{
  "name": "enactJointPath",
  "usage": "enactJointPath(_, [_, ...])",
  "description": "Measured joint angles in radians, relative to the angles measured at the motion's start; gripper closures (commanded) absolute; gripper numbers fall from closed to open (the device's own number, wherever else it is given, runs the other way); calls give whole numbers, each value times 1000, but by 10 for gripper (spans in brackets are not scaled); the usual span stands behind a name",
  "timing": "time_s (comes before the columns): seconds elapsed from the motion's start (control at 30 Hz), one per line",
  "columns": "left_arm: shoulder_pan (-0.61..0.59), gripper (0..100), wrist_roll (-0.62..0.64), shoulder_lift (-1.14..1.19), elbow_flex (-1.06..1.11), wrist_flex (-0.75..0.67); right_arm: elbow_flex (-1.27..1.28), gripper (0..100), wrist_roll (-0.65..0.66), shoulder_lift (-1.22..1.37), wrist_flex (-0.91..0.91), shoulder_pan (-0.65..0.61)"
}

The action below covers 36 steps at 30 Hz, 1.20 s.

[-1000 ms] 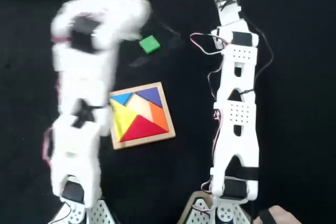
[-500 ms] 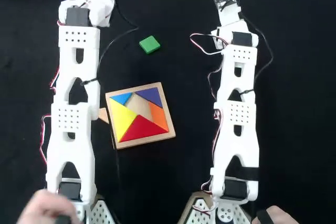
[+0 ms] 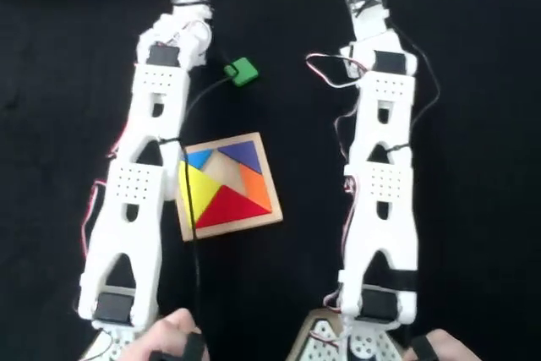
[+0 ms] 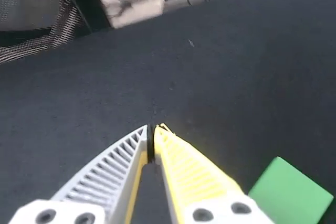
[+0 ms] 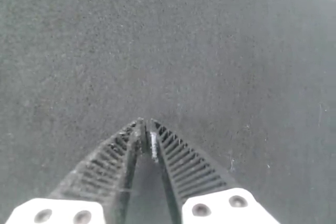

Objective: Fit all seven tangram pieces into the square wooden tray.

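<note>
I have a desk covered in black cloth (image 3: 473,166), with both arms stretched out over it toward the far edge. The white left arm (image 3: 139,192) runs along the left side of the square wooden tray (image 3: 232,229), leaving most of that side in view from above. The white right arm (image 3: 380,183) lies well apart from it to the right. The tray sits mid-desk between the arms, slightly turned.

The left gripper (image 4: 153,128) has its white and yellow fingers pressed together on nothing. The right gripper (image 5: 145,123) is likewise closed to a sliver and empty, above bare cloth.

Inside the tray I see a red triangle (image 3: 232,206), a yellow triangle (image 3: 199,194), an orange piece (image 3: 254,185), a dark blue triangle (image 3: 243,155) and a light blue triangle (image 3: 196,158), with bare wood showing in the middle. The green square piece (image 3: 243,71) lies on the cloth beyond the tray, just beside the left arm's wrist.
</note>
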Motion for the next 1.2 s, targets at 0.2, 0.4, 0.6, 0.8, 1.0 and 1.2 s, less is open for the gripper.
enactJointPath(0.2, [2, 970, 0, 41, 0, 0, 0, 987, 0, 0, 0, 0])
enactJointPath(0.4, [2, 970, 2, 80, 0, 114, 0, 987, 0, 0, 0, 0])
enactJointPath(0.6, [3, 968, 6, 103, -2, 166, 0, 987, 0, 0, 0, 0])
enactJointPath(0.8, [3, 970, -8, 133, -32, 201, 0, 986, -2, 57, 0, -48])
enactJointPath(1.0, [-41, 970, -75, 135, -118, 292, 0, 986, 112, 60, 48, -163])
enactJointPath(1.2, [-204, 970, 83, 80, -216, 499, 0, 988, 121, -28, 256, -249])
